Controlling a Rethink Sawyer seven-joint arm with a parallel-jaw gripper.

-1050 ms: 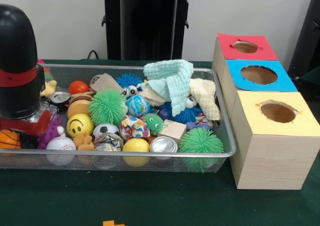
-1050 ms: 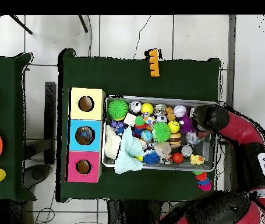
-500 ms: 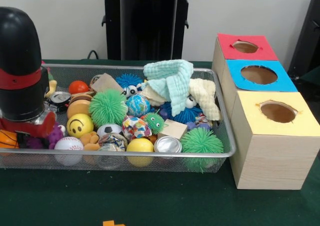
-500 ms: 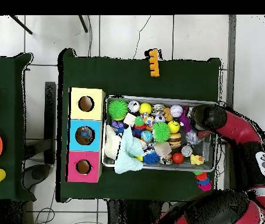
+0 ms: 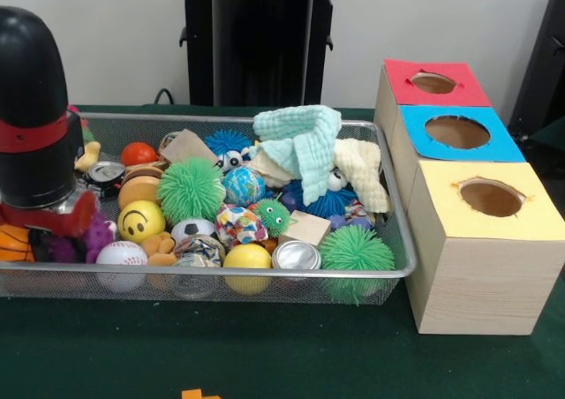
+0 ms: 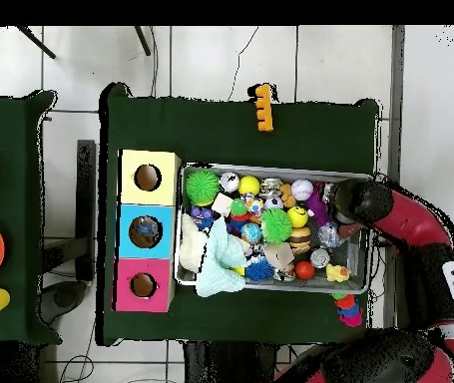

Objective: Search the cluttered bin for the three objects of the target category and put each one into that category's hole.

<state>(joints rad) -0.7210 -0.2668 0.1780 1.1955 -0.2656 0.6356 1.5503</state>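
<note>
The gripper [image 5: 64, 227] sits low at the bin's [image 5: 265, 127] end farthest from the boxes; whether it holds anything I cannot tell. The balls lie beside it, the three holed boxes [image 5: 481, 240] well beyond, across the bin.

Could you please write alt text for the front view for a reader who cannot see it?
A wire mesh bin crammed with balls, spiky toys and cloths sits beside three wooden boxes with red, blue and yellow holed tops; the robot arm reaches into the bin's left end.
</note>
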